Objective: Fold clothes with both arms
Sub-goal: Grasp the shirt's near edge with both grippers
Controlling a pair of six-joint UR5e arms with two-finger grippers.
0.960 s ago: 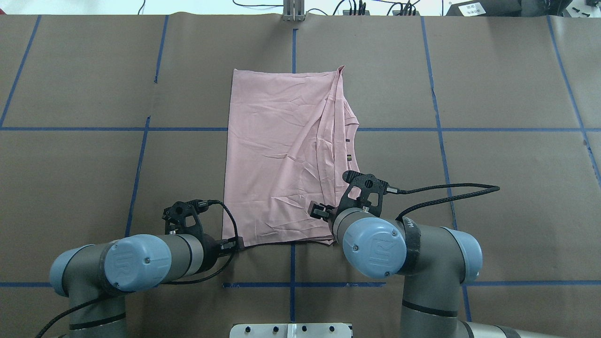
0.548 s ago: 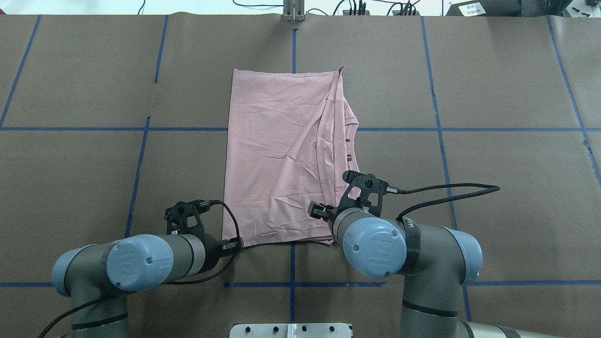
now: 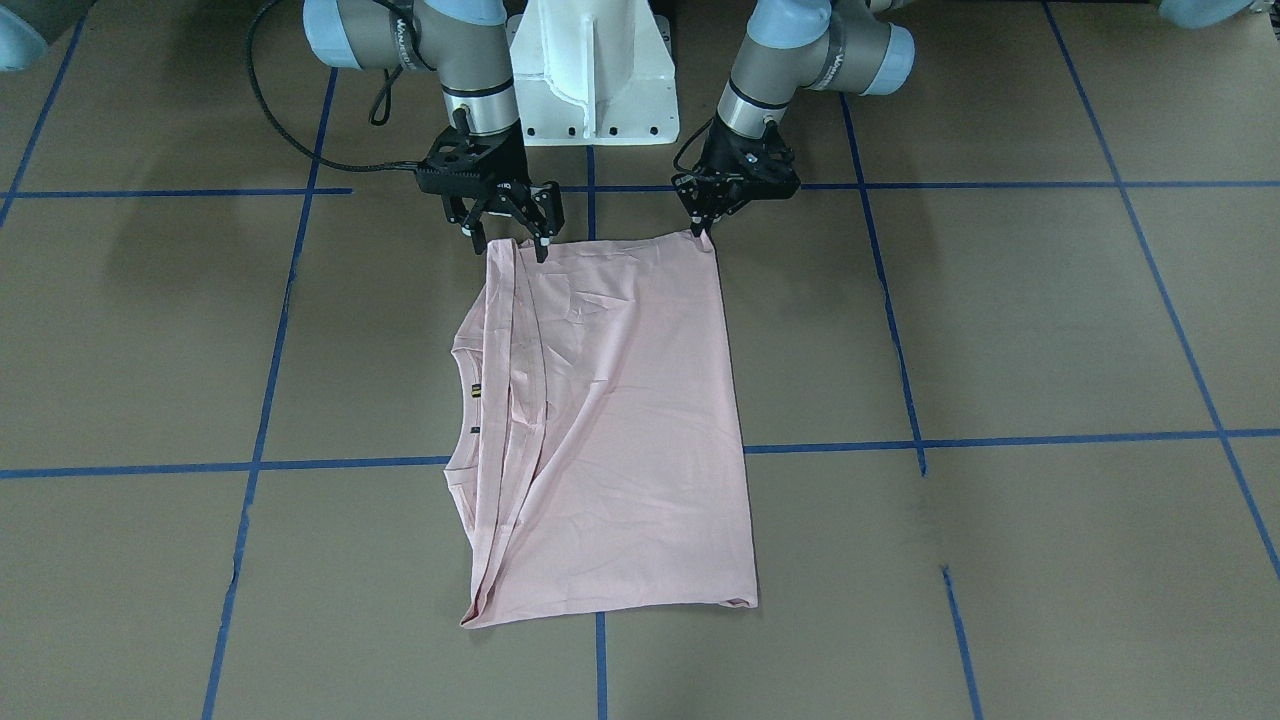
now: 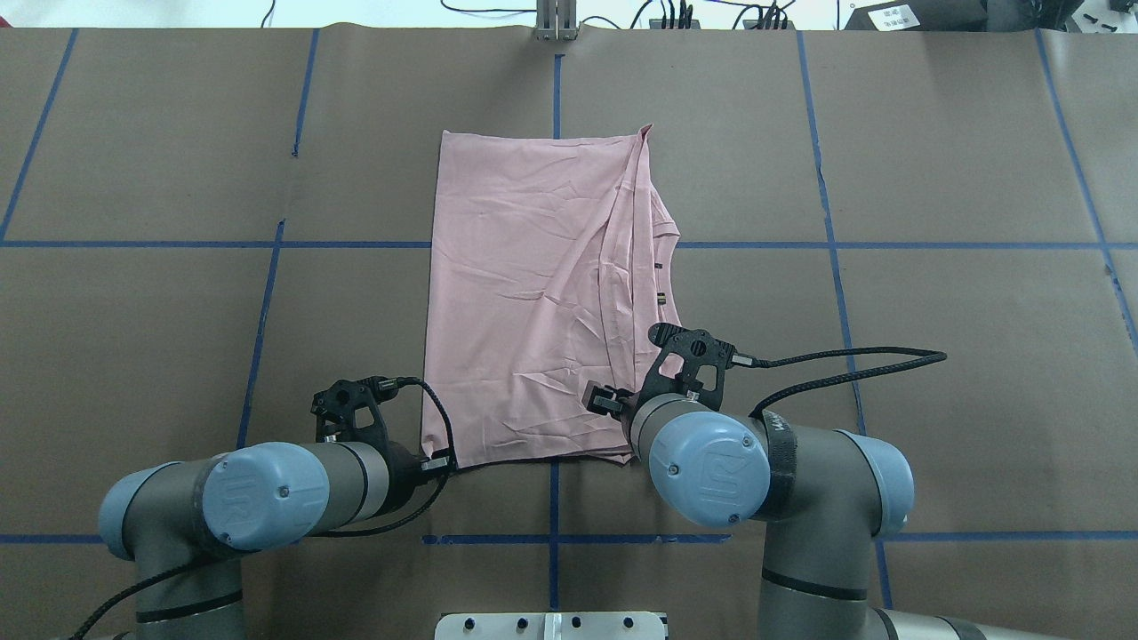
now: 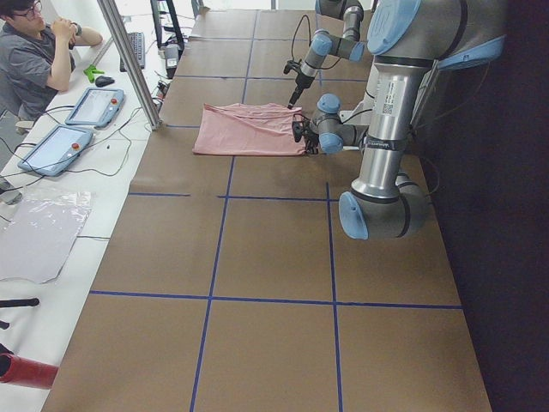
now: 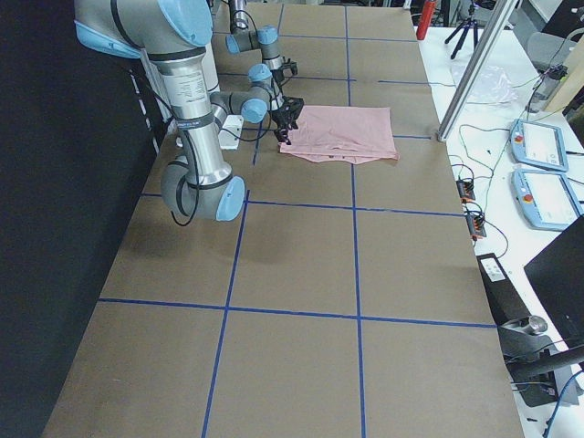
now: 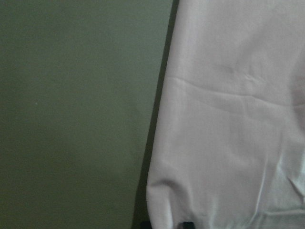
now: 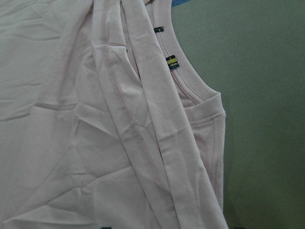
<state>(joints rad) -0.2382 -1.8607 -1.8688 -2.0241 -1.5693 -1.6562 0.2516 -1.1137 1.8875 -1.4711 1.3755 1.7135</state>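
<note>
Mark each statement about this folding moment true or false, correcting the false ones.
1. The T-shirt is folded lengthwise with no print showing. True.
2. The right gripper is shut on the cloth. False: its fingers are spread open over the shirt's edge.
3. The left gripper is closed at a corner of the shirt. True.
4. Both grippers are at the shirt's far edge. False: both are at the edge nearest the robot.
5. The collar lies toward the robot's left. False: it is on the robot's right.

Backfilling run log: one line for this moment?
left end effector shut on T-shirt near corner | right end effector open at other near corner | T-shirt folded, lying flat
</note>
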